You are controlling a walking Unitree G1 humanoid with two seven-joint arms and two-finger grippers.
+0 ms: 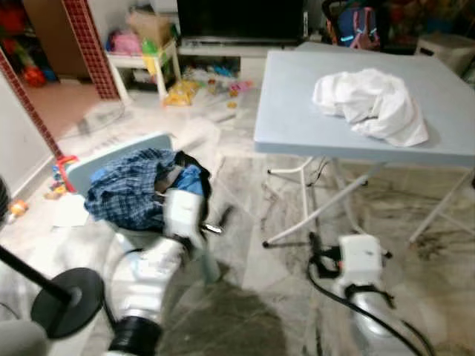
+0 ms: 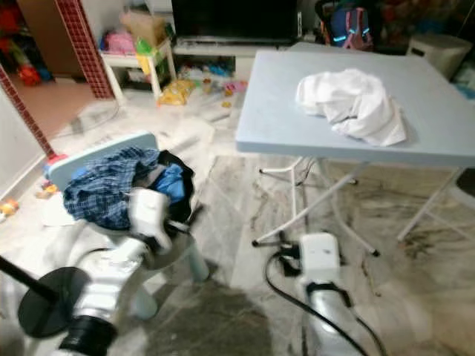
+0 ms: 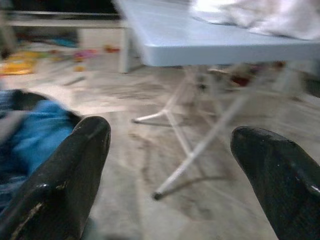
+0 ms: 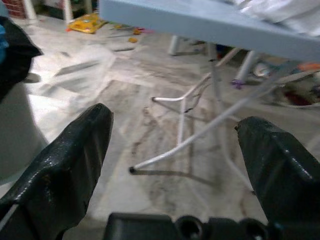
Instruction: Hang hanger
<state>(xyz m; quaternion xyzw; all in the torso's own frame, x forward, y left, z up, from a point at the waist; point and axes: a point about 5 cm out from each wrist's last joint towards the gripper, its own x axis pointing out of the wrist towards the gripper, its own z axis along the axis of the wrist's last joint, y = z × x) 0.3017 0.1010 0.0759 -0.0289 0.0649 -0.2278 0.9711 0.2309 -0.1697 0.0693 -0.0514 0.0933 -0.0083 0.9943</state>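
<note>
From my head, looking down, my left arm reaches forward over a pale chair (image 1: pixel 111 152), and my left hand (image 1: pixel 215 222) hangs beside the heap of clothes (image 1: pixel 137 185) piled on that chair: one blue checked shirt on top, with something bright blue and something black under it. My right arm is held low before me, and my right hand (image 1: pixel 319 256) hovers above the marble floor (image 1: pixel 245 252) near the legs of the one folding surface (image 1: pixel 297 111). One crumpled white cloth (image 1: pixel 375 104) lies on that surface, well apart from both hands. A round black stand base (image 1: pixel 67 300) sits on the floor by my left side. No hanger can be made out anywhere.

From my left wrist, my two black fingers (image 3: pixel 65 185) stand wide apart with nothing between them. Beyond them I see the surface's white legs and, at one side, what may be the bright blue garment, though it is blurred.

From my right wrist, my two fingers (image 4: pixel 65 165) are likewise spread wide and hold nothing. The floor and the crossed white legs lie beyond them.
</note>
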